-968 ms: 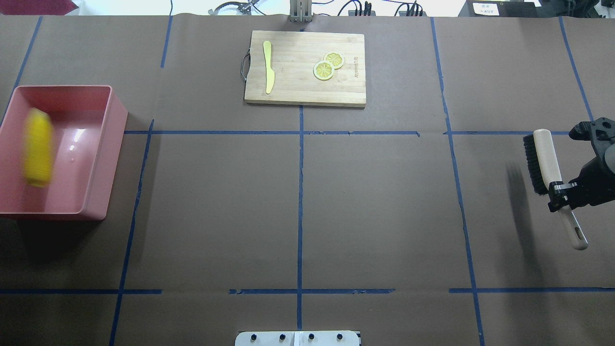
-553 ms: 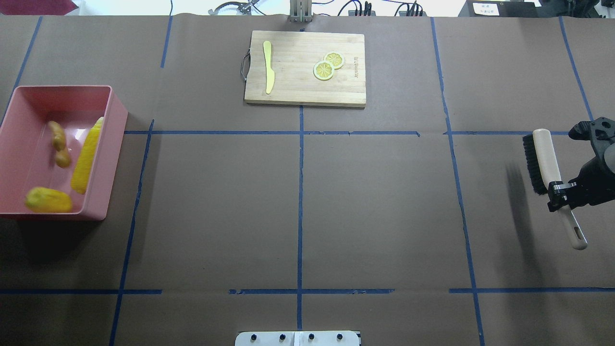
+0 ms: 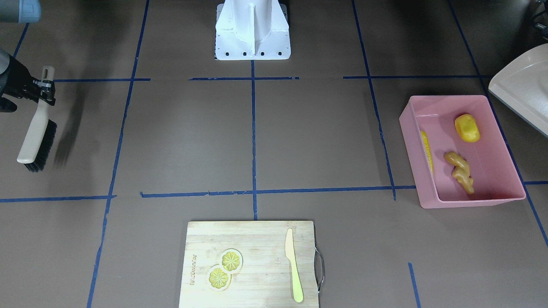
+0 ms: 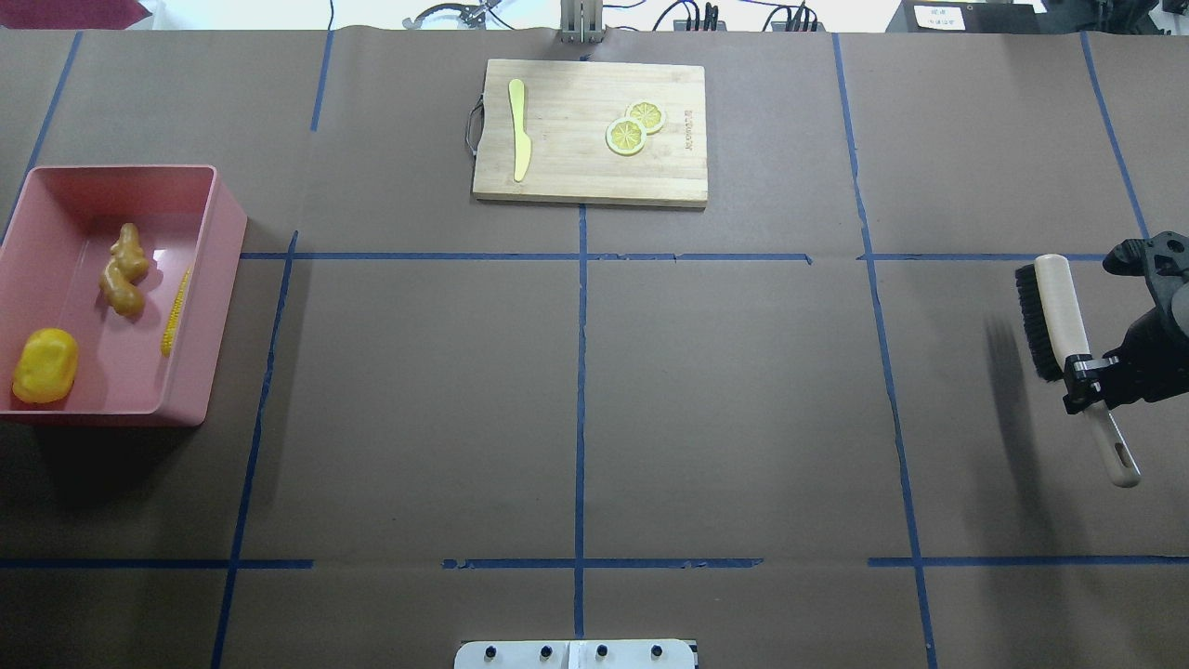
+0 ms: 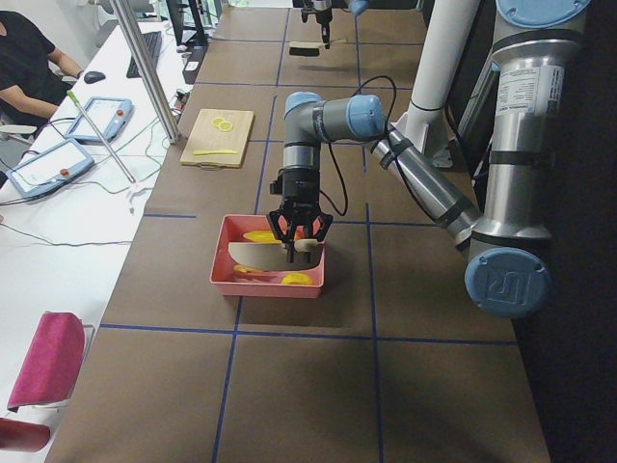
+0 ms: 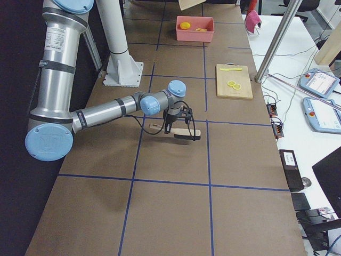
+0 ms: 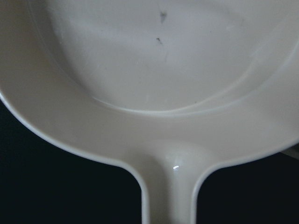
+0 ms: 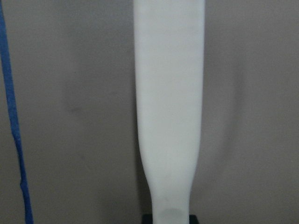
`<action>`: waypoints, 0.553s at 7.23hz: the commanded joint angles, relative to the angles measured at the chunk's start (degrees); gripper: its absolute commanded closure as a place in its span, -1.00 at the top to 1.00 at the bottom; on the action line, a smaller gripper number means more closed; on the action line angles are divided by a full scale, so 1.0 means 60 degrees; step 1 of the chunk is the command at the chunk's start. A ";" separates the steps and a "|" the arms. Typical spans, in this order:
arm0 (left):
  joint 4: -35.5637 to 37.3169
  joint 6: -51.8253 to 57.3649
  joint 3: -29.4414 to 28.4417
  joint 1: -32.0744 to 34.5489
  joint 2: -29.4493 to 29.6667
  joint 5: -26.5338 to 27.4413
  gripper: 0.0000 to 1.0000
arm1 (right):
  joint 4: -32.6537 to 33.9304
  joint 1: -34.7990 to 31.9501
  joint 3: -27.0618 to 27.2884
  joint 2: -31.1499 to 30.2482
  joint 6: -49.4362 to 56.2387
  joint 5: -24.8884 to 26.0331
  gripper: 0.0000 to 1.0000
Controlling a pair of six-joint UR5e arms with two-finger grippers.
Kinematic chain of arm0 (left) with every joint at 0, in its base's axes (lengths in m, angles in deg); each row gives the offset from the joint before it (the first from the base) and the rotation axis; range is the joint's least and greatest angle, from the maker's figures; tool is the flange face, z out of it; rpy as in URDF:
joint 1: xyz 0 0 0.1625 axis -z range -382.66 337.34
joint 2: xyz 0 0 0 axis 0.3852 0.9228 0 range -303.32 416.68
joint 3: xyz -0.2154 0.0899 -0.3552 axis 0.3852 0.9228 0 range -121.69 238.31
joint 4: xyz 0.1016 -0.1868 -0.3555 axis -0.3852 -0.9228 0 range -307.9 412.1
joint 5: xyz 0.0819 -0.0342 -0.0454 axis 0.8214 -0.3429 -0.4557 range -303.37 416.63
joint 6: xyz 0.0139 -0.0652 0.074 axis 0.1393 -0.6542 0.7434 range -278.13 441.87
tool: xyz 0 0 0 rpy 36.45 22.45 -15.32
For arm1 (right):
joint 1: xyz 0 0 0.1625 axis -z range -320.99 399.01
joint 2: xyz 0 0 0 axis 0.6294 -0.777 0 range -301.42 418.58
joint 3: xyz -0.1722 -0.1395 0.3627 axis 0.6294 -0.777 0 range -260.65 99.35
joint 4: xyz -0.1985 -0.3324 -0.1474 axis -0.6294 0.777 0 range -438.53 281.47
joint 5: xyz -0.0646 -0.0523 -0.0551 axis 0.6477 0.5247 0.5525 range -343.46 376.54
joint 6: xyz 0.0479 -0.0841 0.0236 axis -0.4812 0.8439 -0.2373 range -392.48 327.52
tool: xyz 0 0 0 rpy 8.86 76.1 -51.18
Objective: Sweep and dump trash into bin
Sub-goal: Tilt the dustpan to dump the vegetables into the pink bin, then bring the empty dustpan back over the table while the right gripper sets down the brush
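Note:
The pink bin [image 4: 215,279] stands at the table's left end and holds the trash. The corn cob [image 4: 176,311] lies along its right wall, the ginger root [image 4: 124,270] mid-bin, the yellow potato lump [image 4: 44,365] in the near left corner. In the exterior left view my left gripper [image 5: 300,234] hangs over the bin at the handle of a beige dustpan [image 5: 253,256]; it is shut on the handle. The pan's inside [image 7: 154,70] looks bare. At the far right my right gripper [image 4: 1082,379] is shut on a brush [image 4: 1050,316] held above the table.
A wooden cutting board [image 4: 591,177] at the far middle carries a pale yellow knife [image 4: 519,130] and two lemon slices [image 4: 634,127]. The white robot base [image 3: 252,32] stands at the near middle edge. Blue tape lines cross the brown table.
The trash tumbled in the bin and came to rest: the corn against the right wall, the potato lump in the near left corner. The right gripper and brush drifted slightly nearer the robot.

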 commanded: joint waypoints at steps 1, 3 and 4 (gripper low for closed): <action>-0.0017 0.0018 0.0338 0.0000 0.0280 -0.1388 -0.89 | -0.0002 -0.0007 -0.0060 -0.0223 -0.0003 -0.0168 -0.97; -0.0003 0.0033 0.0647 0.0000 0.0455 -0.1864 -0.91 | -0.0016 0.0008 -0.0410 -0.0238 0.0040 -0.0417 -0.97; -0.0003 0.0047 0.0721 0.0000 0.0587 -0.2520 -0.92 | -0.0017 0.0023 -0.0441 -0.0209 0.0055 -0.0418 -0.97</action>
